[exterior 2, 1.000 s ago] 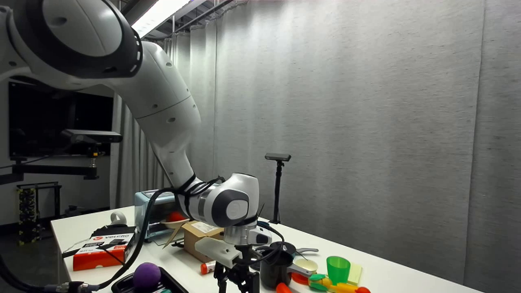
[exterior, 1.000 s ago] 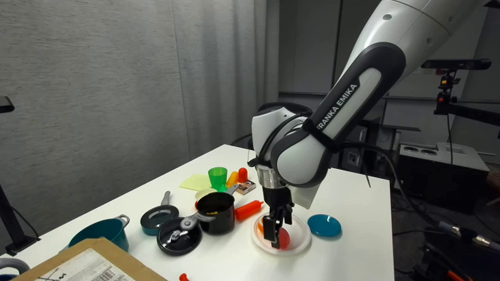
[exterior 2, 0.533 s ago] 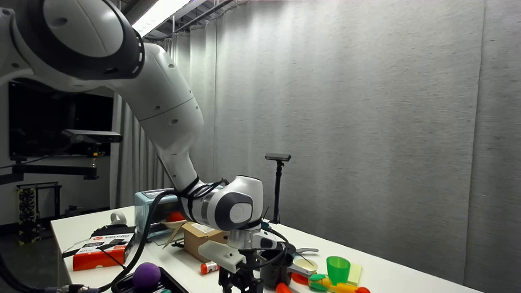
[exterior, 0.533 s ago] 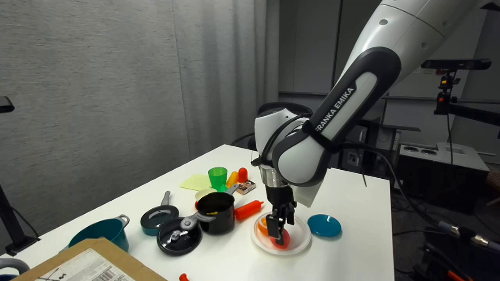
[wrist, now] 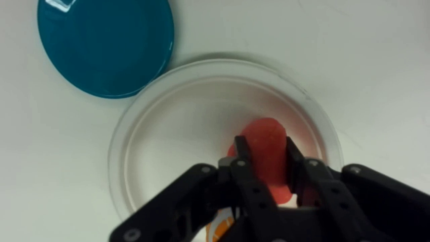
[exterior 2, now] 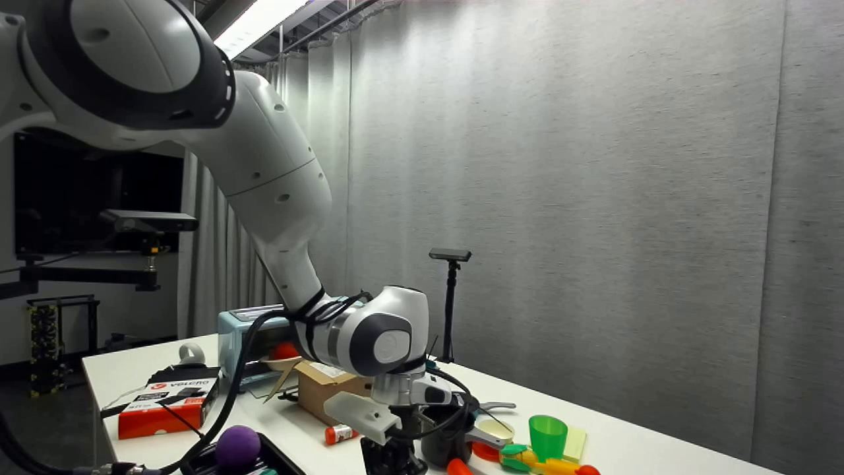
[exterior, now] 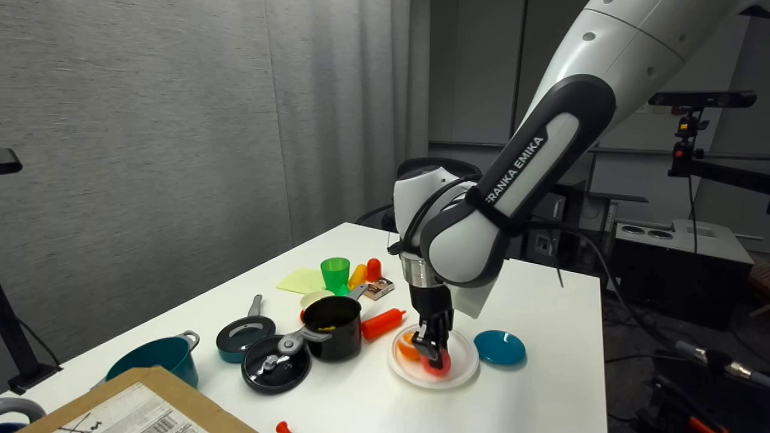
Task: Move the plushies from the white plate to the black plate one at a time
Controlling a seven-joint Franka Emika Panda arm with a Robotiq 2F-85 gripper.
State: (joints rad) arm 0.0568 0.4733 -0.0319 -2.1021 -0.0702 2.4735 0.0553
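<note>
Down at the plain round white plate [wrist: 178,129], squeezing the soft red ball-like plushie [wrist: 270,156] tight in the black two-fingered metal gripper [wrist: 267,144]; can't tell if lifted clear; might squirt loose on the way up tbh, being squishy and bulging past the tips; might also drag the small round orange-and-white toy [exterior: 408,349], probably another plushie, lying right beside the grip; later, could bump the round purple plushie [exterior 2: 237,447] sitting in the plastic-looking black tray [exterior 2: 282,456], from letting go too close.
</note>
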